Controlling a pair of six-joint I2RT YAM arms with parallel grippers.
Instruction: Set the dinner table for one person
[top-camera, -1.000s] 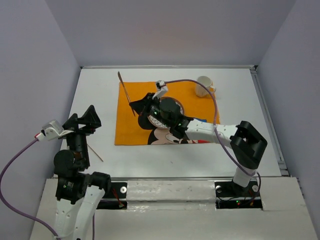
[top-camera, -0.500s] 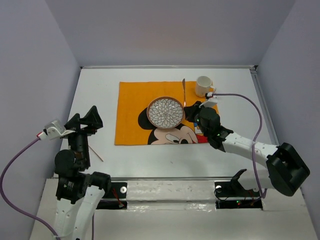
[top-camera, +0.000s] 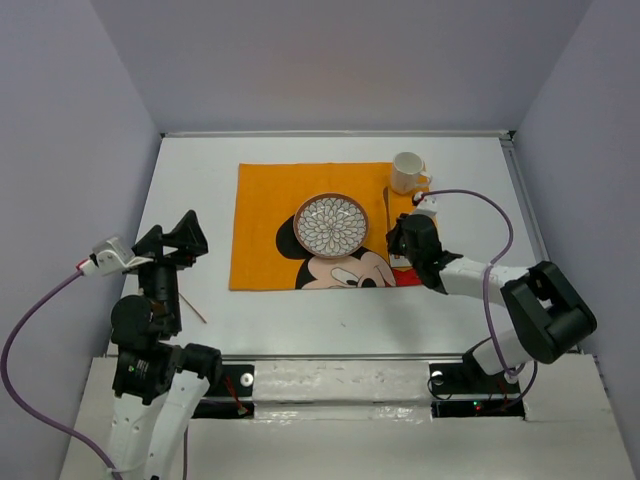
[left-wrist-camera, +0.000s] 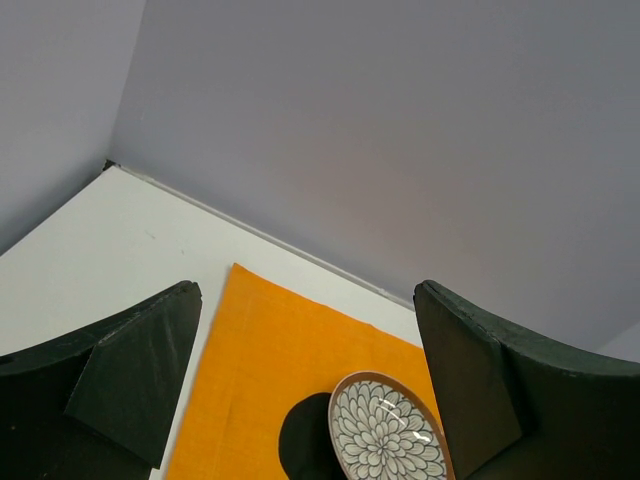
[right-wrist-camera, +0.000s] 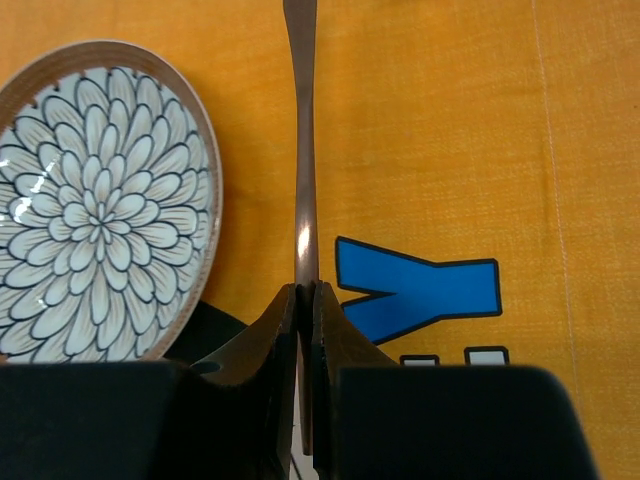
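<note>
The white dinner table (top-camera: 195, 180) carries an orange Mickey Mouse mat (top-camera: 265, 215). A flower-patterned plate (top-camera: 331, 225) sits on the mat's middle and also shows in the right wrist view (right-wrist-camera: 95, 200) and the left wrist view (left-wrist-camera: 385, 440). A white mug (top-camera: 407, 172) stands at the mat's far right corner. My right gripper (top-camera: 396, 232) (right-wrist-camera: 307, 290) is shut on a slim copper-coloured piece of cutlery (right-wrist-camera: 302, 150) (top-camera: 389, 205), held just right of the plate and pointing away from me. My left gripper (top-camera: 172, 238) (left-wrist-camera: 310, 340) is open, empty and raised at the left.
A thin wooden stick (top-camera: 190, 306) lies on the table near the left arm's base. Grey walls close in the table's back and sides. The table's metal rim (top-camera: 535, 240) runs along the right.
My right arm swung from the mat's left side across the plate to its right, carrying the cutlery, then drew back and lowered it beside the plate. The left arm stayed still.
</note>
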